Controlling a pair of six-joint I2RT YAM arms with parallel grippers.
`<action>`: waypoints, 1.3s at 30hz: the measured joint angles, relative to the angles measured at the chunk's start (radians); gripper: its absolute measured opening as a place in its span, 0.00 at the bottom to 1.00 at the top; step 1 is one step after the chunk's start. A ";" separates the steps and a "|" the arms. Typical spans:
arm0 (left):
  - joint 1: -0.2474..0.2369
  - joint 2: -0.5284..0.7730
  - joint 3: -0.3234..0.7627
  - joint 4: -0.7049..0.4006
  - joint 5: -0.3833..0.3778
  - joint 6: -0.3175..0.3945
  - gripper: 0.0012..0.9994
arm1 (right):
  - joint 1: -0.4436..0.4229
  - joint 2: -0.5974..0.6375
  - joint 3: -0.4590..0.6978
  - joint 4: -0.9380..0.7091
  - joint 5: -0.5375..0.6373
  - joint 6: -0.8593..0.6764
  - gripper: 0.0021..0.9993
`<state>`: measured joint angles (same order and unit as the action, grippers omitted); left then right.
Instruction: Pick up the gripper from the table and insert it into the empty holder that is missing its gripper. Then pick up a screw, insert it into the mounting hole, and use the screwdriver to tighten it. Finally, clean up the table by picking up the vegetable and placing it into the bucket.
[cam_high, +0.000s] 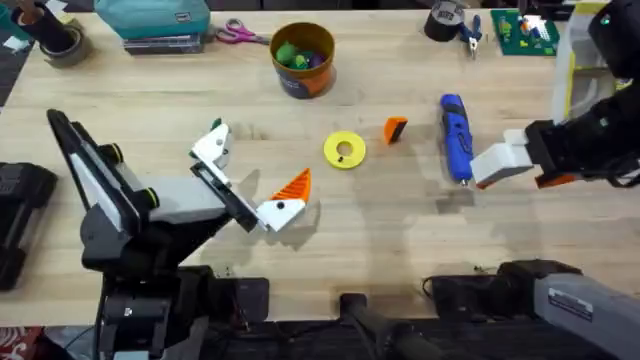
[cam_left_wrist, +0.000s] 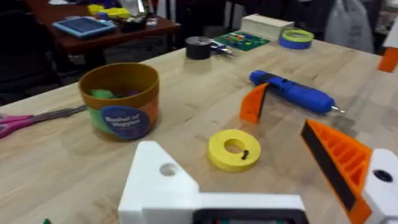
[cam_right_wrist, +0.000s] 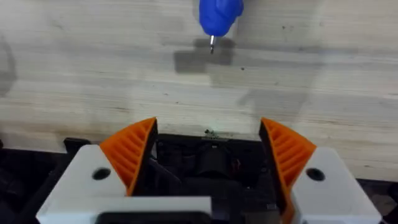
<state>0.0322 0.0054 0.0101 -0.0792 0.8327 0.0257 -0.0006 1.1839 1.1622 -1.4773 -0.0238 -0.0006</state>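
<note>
My left gripper (cam_high: 248, 178) stands open above the table's left middle. One of its fingers is the bare white holder (cam_left_wrist: 165, 180) with a small hole; the other carries an orange ribbed pad (cam_left_wrist: 339, 163). The loose orange gripper (cam_high: 395, 129) lies on the wood between a yellow disc (cam_high: 345, 150) and the blue screwdriver (cam_high: 455, 135). A tiny dark screw (cam_left_wrist: 245, 154) rests on the disc. The orange-brown bucket (cam_high: 303, 58) at the back holds green toy pieces. A bit of green (cam_high: 216, 125) peeks out beside the holder. My right gripper (cam_right_wrist: 208, 155) is open, just short of the screwdriver's tip (cam_right_wrist: 212, 42).
Pink scissors (cam_high: 238, 33) lie left of the bucket, with a teal case (cam_high: 155, 20) to the left of them. A black tape roll (cam_high: 443, 20), small blue pliers (cam_high: 470, 35) and a green circuit board (cam_high: 525, 30) sit at the back right. A blue tape roll (cam_left_wrist: 295, 38) lies farther off.
</note>
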 joint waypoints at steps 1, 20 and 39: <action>0.000 0.000 0.000 -0.001 0.014 0.000 0.99 | 0.000 0.000 0.000 0.000 0.000 0.000 1.00; 0.000 0.000 0.000 -0.021 0.177 -0.004 0.99 | 0.000 0.000 0.000 0.000 0.000 0.000 1.00; 0.000 0.000 0.000 -0.021 0.178 -0.004 0.99 | 0.000 0.000 0.000 0.000 0.000 0.000 1.00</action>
<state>0.0322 0.0051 0.0105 -0.1005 1.0103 0.0219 -0.0006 1.1839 1.1622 -1.4773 -0.0238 -0.0006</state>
